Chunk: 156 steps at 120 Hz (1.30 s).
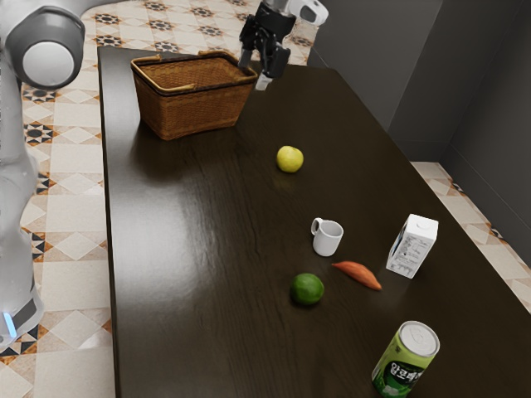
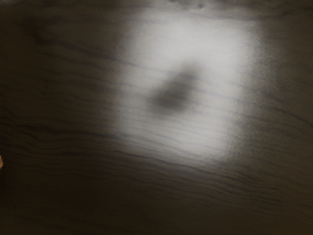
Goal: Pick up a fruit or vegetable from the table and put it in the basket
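My gripper (image 1: pixel 255 73) hangs beyond the basket's far right corner in the exterior view, its two fingers apart with nothing seen between them. The brown wicker basket (image 1: pixel 197 109) stands near the table's far end; its inside is only partly visible. A yellow-green round fruit (image 1: pixel 289 159) lies on the table (image 1: pixel 199 249) on the near side of the basket. Farther toward the viewer are a green lime-like fruit (image 1: pixel 307 289) and an orange, tapered vegetable (image 1: pixel 358 274). The wrist view looks onto bare dark tabletop (image 2: pixel 146 191), with a sliver of brown wicker (image 2: pixel 1 161) at its edge.
A white mug (image 1: pixel 328 239) stands between the yellow-green fruit and the orange vegetable. A white carton (image 1: pixel 412 246) is near the table's right edge in the exterior view, and a green can (image 1: pixel 405 361) is closest to the viewer. Grey walls (image 1: pixel 365 58) rise past the table.
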Tool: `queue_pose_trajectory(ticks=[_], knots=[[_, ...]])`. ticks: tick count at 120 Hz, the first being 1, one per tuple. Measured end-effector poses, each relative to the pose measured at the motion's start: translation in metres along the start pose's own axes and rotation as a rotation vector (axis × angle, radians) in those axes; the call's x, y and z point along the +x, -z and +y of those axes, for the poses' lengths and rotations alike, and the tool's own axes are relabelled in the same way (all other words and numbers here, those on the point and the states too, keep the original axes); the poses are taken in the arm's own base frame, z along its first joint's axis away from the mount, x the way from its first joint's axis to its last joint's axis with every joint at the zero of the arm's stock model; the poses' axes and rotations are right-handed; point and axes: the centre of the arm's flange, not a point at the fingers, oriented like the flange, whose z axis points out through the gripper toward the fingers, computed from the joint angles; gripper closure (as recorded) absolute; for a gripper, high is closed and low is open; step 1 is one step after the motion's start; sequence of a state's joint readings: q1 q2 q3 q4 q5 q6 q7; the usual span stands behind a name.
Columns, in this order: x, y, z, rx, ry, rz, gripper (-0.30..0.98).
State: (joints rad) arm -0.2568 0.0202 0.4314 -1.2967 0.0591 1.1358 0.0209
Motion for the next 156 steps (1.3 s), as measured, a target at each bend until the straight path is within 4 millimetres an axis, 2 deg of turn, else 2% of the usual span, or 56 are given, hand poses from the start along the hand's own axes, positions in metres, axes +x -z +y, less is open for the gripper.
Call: queue_pose_trajectory(ticks=[11, 24, 26, 34, 42, 48, 54, 60, 63, 65, 72, 76, 80, 85, 94, 98, 104, 120, 137, 145, 156], knots=[[0.007, 0.004, -0.051, -0.009, 0.094, 0.082, 0.02], [0.005, 0.003, -0.108, -0.052, 0.201, 0.138, 0.02], [0.002, 0.008, -0.116, -0.059, 0.217, 0.156, 0.02], [-0.041, 0.079, -0.150, -0.022, 0.296, 0.340, 0.02], [-0.065, 0.103, -0.180, 0.013, 0.366, 0.416, 0.02], [-0.077, 0.108, -0.197, 0.028, 0.403, 0.437, 0.02], [-0.077, 0.101, -0.213, 0.036, 0.427, 0.422, 0.02], [-0.061, 0.081, -0.227, 0.048, 0.445, 0.376, 0.02], [-0.048, 0.073, -0.224, 0.054, 0.434, 0.356, 0.02], [-0.036, 0.068, -0.215, 0.057, 0.412, 0.344, 0.02], [0.012, 0.055, -0.155, 0.058, 0.282, 0.315, 0.02], [0.033, 0.043, -0.136, 0.059, 0.243, 0.291, 0.02], [0.057, 0.021, -0.140, 0.056, 0.247, 0.262, 0.02], [0.088, -0.015, -0.163, 0.041, 0.278, 0.222, 0.02], [0.127, -0.063, -0.188, 0.016, 0.302, 0.195, 0.02], [0.136, -0.072, -0.190, 0.008, 0.301, 0.201, 0.02], [0.144, -0.075, -0.186, 0.001, 0.287, 0.222, 0.02], [0.164, -0.081, -0.157, -0.027, 0.217, 0.254, 0.02], [0.202, -0.143, -0.134, -0.069, 0.165, 0.201, 0.02], [0.212, -0.162, -0.123, -0.084, 0.144, 0.203, 0.02], [0.221, -0.180, -0.120, -0.090, 0.137, 0.216, 0.02]])
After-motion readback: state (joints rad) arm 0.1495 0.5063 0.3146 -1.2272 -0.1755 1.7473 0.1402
